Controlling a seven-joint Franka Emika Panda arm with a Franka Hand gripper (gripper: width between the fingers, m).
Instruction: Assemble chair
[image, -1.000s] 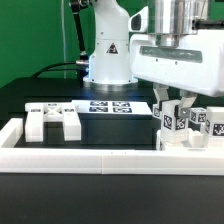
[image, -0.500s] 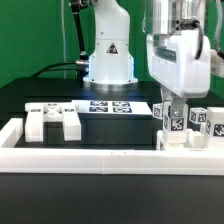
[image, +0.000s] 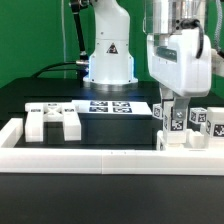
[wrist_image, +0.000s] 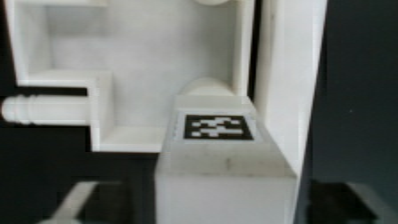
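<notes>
Presently, white chair post (image: 172, 124) upright (long axis vertical, tag facing outward), fingers (image: 161, 110) flanking it, open or gripping unclear

Chair parts (image: 52, 120) within border frame (image: 100, 160)

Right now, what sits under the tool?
A white post with a black-and-white tag, next to a bigger white chair piece with a round peg. In the exterior view the tool covers the post's top, so contact cannot be judged.
</notes>
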